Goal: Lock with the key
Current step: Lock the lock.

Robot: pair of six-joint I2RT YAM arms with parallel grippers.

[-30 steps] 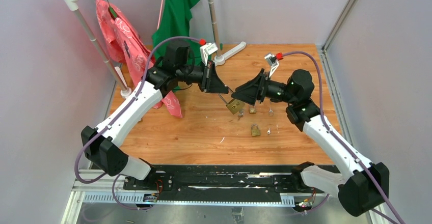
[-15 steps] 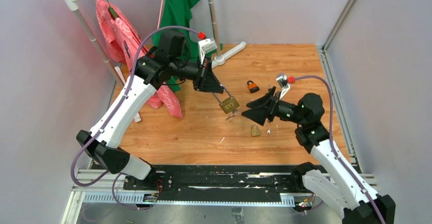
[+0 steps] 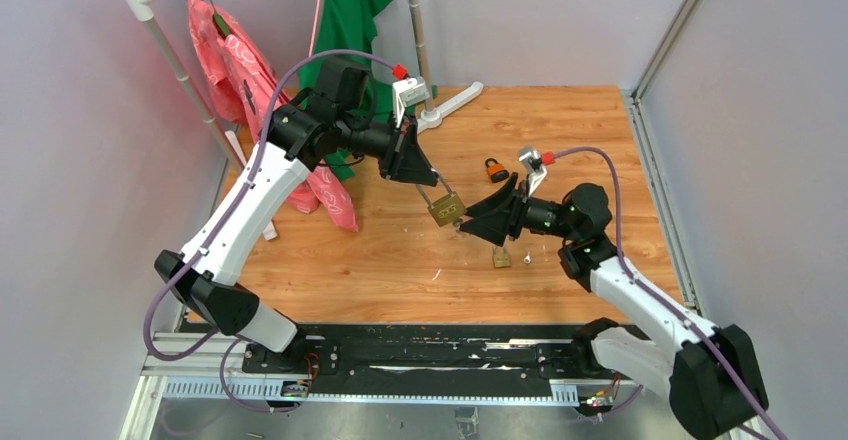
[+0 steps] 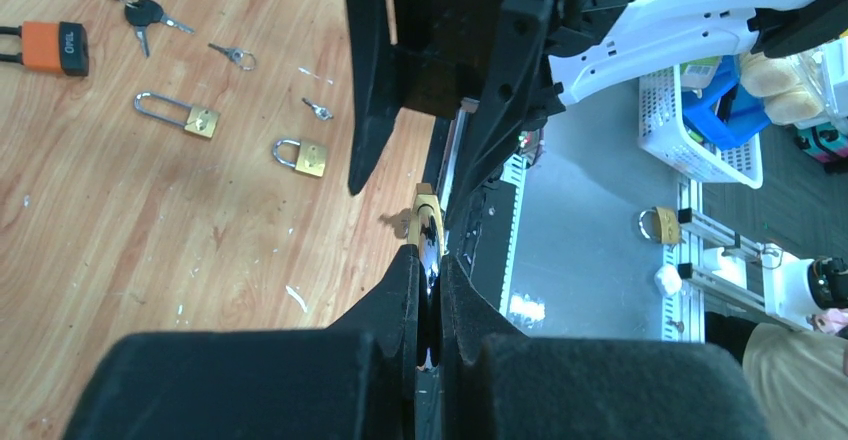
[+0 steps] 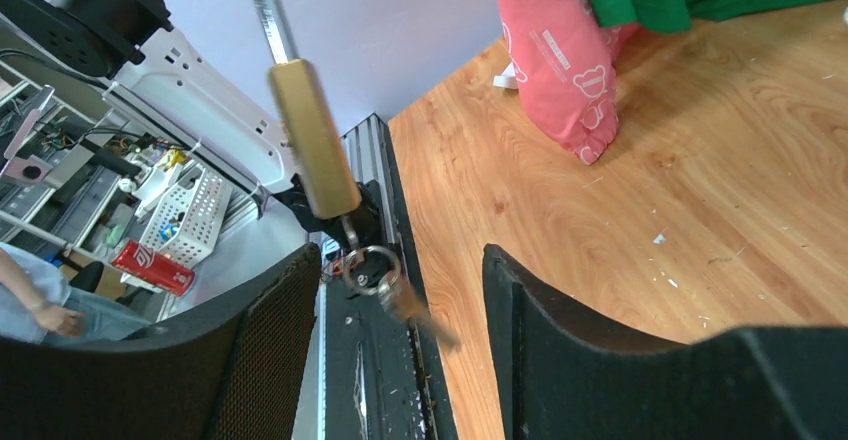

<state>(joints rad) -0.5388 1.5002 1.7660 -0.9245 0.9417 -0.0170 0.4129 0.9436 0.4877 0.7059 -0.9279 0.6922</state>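
1. The wooden desk has a warm orange-brown grain, flecked with pale scuffs and small white chips.
2. The black left gripper has its two matte plastic fingers pressed together on the thin silver shackle of a rectangular brass padlock, which hangs in the air above the middle of the desk.
3. In the right wrist view the brass padlock shows as a smooth, satin gold block seen edge-on, with a steel key ring dangling from its underside and a blurred brass-toned key beneath that.
4. The black right gripper sits just beside the padlock's lower end, its jaws spread with the ring and key between them; the inner finger pad carries a fine cross-hatched texture.
5. Lying flat just right of the middle of the desk are a long-shackle brass padlock, a smaller squat brass padlock and loose silver keys (two with black plastic heads).
6. An orange-bodied padlock with a black shackle carries dark lettering, too small to read with certainty.
7. Pink printed fabric and a green garment hang at the far left corner of the desk.
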